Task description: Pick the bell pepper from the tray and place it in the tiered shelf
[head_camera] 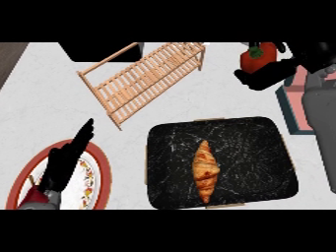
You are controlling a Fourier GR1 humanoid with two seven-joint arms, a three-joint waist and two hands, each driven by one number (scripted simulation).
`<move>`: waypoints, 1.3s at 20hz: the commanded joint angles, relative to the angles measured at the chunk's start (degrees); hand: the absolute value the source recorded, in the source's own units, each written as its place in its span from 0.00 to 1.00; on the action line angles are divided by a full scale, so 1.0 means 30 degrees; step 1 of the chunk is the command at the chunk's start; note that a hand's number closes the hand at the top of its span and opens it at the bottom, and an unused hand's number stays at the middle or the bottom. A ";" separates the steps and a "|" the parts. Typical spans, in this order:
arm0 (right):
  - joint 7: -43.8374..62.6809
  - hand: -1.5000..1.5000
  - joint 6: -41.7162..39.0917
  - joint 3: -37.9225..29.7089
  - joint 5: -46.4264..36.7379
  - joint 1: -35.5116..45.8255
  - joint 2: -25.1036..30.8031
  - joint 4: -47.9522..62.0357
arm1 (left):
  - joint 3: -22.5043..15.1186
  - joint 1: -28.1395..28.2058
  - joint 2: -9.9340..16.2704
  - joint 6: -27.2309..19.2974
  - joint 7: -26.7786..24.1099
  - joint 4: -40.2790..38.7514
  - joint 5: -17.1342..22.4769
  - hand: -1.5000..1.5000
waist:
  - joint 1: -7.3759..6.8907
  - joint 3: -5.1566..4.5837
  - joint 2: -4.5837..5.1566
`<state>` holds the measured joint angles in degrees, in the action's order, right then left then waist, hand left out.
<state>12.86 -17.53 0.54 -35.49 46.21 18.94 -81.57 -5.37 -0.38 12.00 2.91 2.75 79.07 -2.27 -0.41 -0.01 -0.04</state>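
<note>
Head view. The right hand was curled round the bell pepper, which showed red with a green stem just above the dark fingers; the pepper was off the tray and held in the air, with the tray below the hand and toward the robot. The wooden shelf lay to the left of that hand, tilted across the pale marbled counter. The left hand rested open, fingers straight, over a plate with a red rim and a flowered border.

Likely risks, as judged from this moment: the pepper's smooth, rounded skin could slip within the curled fingers during the sideways carry; the shelf was built of thin slats with open gaps, so a round fruit released there could roll along the slats or settle unevenly; the shelf's raised rail at its right end stood between hand and slats and could be struck if the hand travelled low. The frame looked light and might shift if knocked.

The tray was a dark, white-veined slab with rounded corners and small pale handles; a golden, ridged croissant lay along its middle.
</note>
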 commanded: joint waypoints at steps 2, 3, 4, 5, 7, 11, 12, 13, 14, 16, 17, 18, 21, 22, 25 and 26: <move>0.1168 1.00 0.0547 -0.0520 -0.0420 0.3338 -0.0951 0.2255 | -0.0092 0.0291 -0.0219 -0.0264 0.0495 0.0745 -0.0416 0.50 | -0.0171 0.0000 0.0028; 0.1305 1.00 0.0360 -0.0747 -0.0468 0.4249 -0.0699 0.2710 | 0.0273 -0.0314 0.0079 0.0440 -0.0119 -0.0257 -0.0084 0.50 | -0.0129 -0.0006 0.0042; -0.0324 1.00 0.2251 -0.0834 -0.1357 0.4675 -0.0876 0.5708 | 0.0330 -0.0748 0.0120 0.0609 0.0233 -0.0277 0.0094 0.50 | -0.0375 -0.0004 0.0150; 0.0058 1.00 0.1524 -0.0951 -0.1297 0.6059 -0.0518 0.6215 | -0.0083 -0.0105 -0.0231 0.0213 0.0305 0.0371 -0.0244 0.50 | -0.0401 -0.0005 0.0115; -0.0306 1.00 0.3187 -0.0840 -0.2082 0.6277 -0.1194 0.7746 | 0.0274 0.0505 0.0199 0.0546 -0.0050 0.0796 0.0006 0.50 | -0.0446 -0.0004 0.0120; -0.0703 1.00 0.4363 -0.1424 -0.2342 0.9148 -0.1897 1.2189 | 0.0103 -0.0964 -0.0151 0.0257 0.1098 0.0255 -0.0379 0.50 | -0.0651 -0.0007 0.0236; -0.0755 1.00 0.4883 -0.1502 -0.2542 0.9870 -0.2117 1.3090 | 0.0183 -0.1214 -0.0004 0.0480 0.0758 -0.0012 -0.0371 0.50 | -0.0726 -0.0013 0.0276; -0.0365 1.00 0.4840 -0.1272 -0.2889 1.0824 -0.2254 1.3594 | -0.0024 -0.0275 0.0130 0.0790 0.0409 0.0666 -0.0277 0.50 | -0.0926 -0.0016 0.0271; -0.1543 1.00 0.5526 -0.1325 -0.3014 1.0778 -0.2269 1.4688 | -0.0156 -0.0499 -0.0202 0.0617 -0.0030 0.0019 -0.0468 0.50 | -0.0978 -0.0021 0.0367; -0.2415 1.00 0.5577 -0.1357 -0.3177 1.1575 -0.2124 1.6127 | -0.0228 -0.0606 -0.0342 0.0611 0.0170 0.0141 -0.0453 0.50 | -0.1070 -0.0021 0.0415; -0.2396 1.00 0.5919 -0.1283 -0.3340 1.1877 -0.2550 1.6762 | -0.0348 -0.1151 -0.0535 0.0223 -0.0321 -0.0820 -0.1029 0.50 | -0.0987 -0.0030 0.0452; -0.2882 1.00 0.6730 -0.1198 -0.3649 1.1619 -0.2690 1.7401 | -0.0704 -0.0885 -0.1169 -0.0304 0.0133 -0.0250 -0.1144 0.50 | -0.1207 -0.0024 0.0517; -0.3637 1.00 0.6885 -0.1181 -0.3829 1.2158 -0.3074 1.9132 | 0.0080 -0.1425 -0.0541 0.0538 0.0003 -0.0485 -0.0361 0.50 | -0.1304 -0.0027 0.0582; -0.2948 1.00 0.6271 -0.1320 -0.3763 1.3362 -0.3194 1.9590 | -0.0007 -0.1350 -0.0089 0.0778 -0.0019 -0.0345 -0.0616 0.50 | -0.1361 -0.0030 0.0537; -0.3308 1.00 0.6883 -0.1295 -0.4026 1.3541 -0.3790 2.0884 | -0.0035 -0.1346 -0.0325 0.0638 0.0458 0.0172 -0.0525 0.50 | -0.1411 -0.0026 0.0561; -0.3085 1.00 0.7062 -0.1306 -0.4155 1.3848 -0.3825 2.1254 | -0.0539 -0.1241 -0.0734 0.0556 -0.0040 -0.0330 -0.0855 0.50 | -0.1685 -0.0045 0.0735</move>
<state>3.96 2.39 -3.20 -47.04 84.99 8.70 -22.97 -6.23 -3.35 10.55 4.47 3.12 78.94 -4.33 -4.60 -0.10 1.63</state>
